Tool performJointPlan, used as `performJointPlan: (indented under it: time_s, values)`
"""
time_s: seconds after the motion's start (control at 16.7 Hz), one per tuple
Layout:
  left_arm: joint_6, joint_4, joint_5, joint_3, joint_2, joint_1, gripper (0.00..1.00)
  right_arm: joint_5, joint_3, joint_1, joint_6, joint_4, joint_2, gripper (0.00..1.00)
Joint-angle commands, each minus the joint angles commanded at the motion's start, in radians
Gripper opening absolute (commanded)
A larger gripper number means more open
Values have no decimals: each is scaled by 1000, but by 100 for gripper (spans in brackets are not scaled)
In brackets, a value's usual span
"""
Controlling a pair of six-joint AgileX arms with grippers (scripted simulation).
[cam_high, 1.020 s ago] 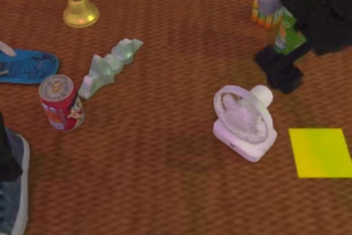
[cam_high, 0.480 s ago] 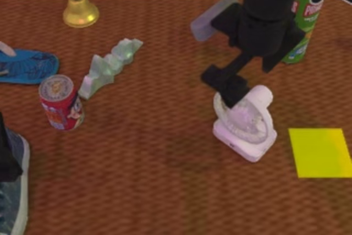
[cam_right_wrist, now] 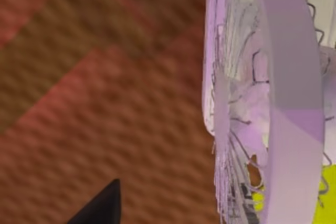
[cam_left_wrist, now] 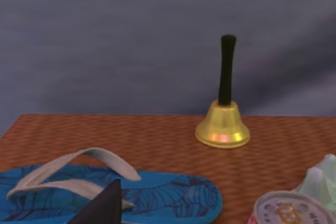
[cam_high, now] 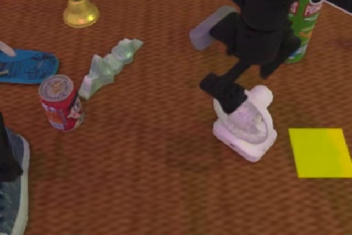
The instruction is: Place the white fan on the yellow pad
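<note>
Right gripper (cam_high: 237, 93): hangs directly over the white fan (cam_high: 245, 125), its dark fingers at the top of the grille cage on the side away from the yellow pad (cam_high: 320, 152). The fingers look apart, one to either side of the cage's rim, and not pressed onto it; in the right wrist view only one dark fingertip (cam_right_wrist: 100, 207) shows, clear of the cage.
White fan: stands upright on its rectangular base on the woven desk (cam_high: 165, 163), right of centre, with its round knob at the top. It sits just beside the pad, apart from it.
Yellow pad: lies flat at the desk's right edge, bare, with nothing on it.
Step in hand: my judgement is that this is the final lowering before the grasp. The fan is not yet held and the task is at an early stage.
Doing it well: centre the fingers across the thin cage rim, go low enough to catch solid plastic instead of the wire grille, then close gently so the light fan does not tip on its base.
Risk: a finger off-centre could nudge the fan over or push it toward the pad at an angle.
Green chip can (cam_high: 301, 28): stands near the far right corner, behind the arm, close enough to mind when lifting.
Left gripper (cam_left_wrist: 102, 208): parked at the desk's left edge near the blue flip-flop (cam_high: 26, 65); I cannot tell how its fingers are set.
</note>
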Motion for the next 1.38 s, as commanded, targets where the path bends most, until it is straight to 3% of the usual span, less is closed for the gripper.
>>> performJointPlan:
  time_s: [0.24,0.54,1.32,1.38]
  values:
    - [0,0,0,0,0,0,100,0,-123,2,3,118,-4,100]
    - [0,0,0,0,0,0,100,0,-140,3,3,135,-4,100]
    - [0,0,0,0,0,0,100,0,-140,3,3,135,-4,2]
    - [0,0,0,0,0,0,100,0,-140,3,3,135,-4,0]
